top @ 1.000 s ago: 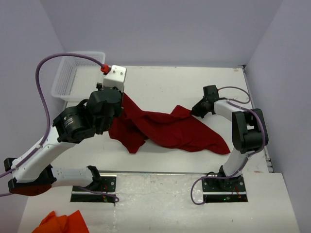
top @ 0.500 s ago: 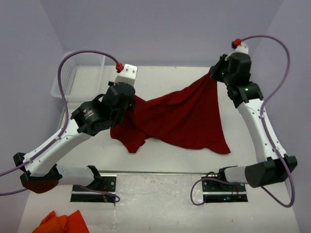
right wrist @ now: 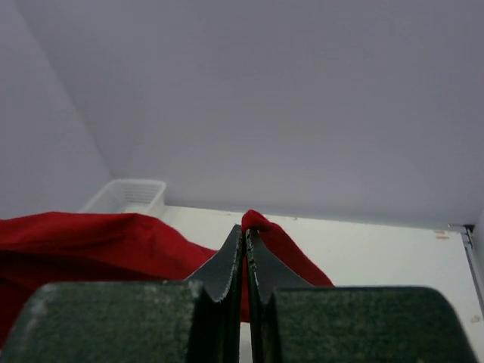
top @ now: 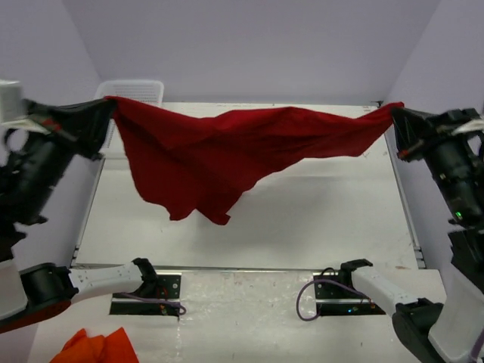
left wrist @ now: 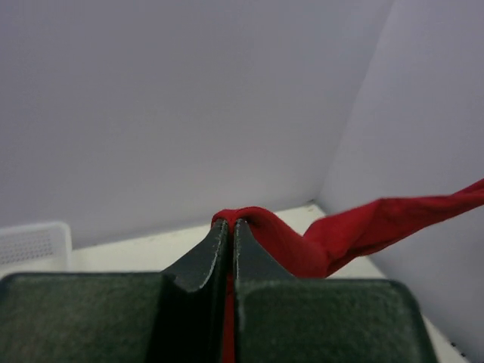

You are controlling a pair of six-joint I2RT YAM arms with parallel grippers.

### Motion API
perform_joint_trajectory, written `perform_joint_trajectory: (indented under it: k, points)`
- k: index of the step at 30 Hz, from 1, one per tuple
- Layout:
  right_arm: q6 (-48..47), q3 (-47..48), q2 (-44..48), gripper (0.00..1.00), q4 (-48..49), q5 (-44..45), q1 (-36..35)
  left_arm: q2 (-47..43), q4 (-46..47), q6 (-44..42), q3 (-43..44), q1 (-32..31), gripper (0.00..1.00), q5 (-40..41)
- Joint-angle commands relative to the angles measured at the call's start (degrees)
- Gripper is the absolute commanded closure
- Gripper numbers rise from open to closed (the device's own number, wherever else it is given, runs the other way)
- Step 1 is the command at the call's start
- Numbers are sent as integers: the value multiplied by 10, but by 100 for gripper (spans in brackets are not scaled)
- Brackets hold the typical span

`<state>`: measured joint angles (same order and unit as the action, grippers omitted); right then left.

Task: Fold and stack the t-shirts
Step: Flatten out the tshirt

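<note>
T-shirt [top: 219, 147], red, hangs stretched between left claw [top: 111, 103] and right claw [top: 395, 110], each clamped on one end. Its drooping hem seems clear of the bench [top: 333, 219].

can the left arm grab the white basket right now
Probably not yet: the white basket looks near the left gripper, but that gripper is shut on the red t-shirt, stretched across to the right gripper.
</note>
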<state>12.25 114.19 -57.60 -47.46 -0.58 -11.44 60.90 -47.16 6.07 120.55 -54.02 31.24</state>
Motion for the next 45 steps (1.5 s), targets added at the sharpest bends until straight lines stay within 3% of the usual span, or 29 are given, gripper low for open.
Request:
perform_joint_trajectory:
  k: [1, 5, 7, 8, 11, 16, 20, 25, 28, 33, 40, 45]
  points:
    - [-20, 57, 29, 100, -71, -102, -4, -35, 36, -33, 57, 4, 100, -131]
    - [2, 121, 57, 100, -91, -155, -3, -41, 65, -22, 108, 26, 100, -250]
    - [10, 135, 70, 100, -81, -164, -2, -29, 87, -13, 121, 31, 100, -272]
    - [15, 136, 72, 100, -79, -159, -2, -22, 94, -14, 120, 31, 100, -277]
    - [19, 117, 52, 100, -75, -94, -1, 38, 88, -27, 122, 31, 100, -185]
    - [8, -34, -30, 100, -41, 44, -1, 182, 72, -83, 58, 42, 100, -15]
    - [10, -172, -101, 100, 32, 113, 7, 253, 120, -42, -71, 144, 100, -120]
    - [8, -273, -213, 100, 128, 103, 47, 383, 209, -47, -168, 256, 100, -187]
    - [-3, -267, -296, 100, 141, 103, 63, 483, 246, -48, -166, 304, 100, -215]
    - [-13, -212, -403, 100, 144, 90, 91, 637, 242, -79, -75, 335, 100, -197]
    - [-32, -109, -491, 100, 123, 92, 111, 693, 261, -100, -1, 359, 100, -224]
    - [-38, -127, -473, 100, 148, 100, 112, 628, 297, -90, -35, 357, 100, -237]
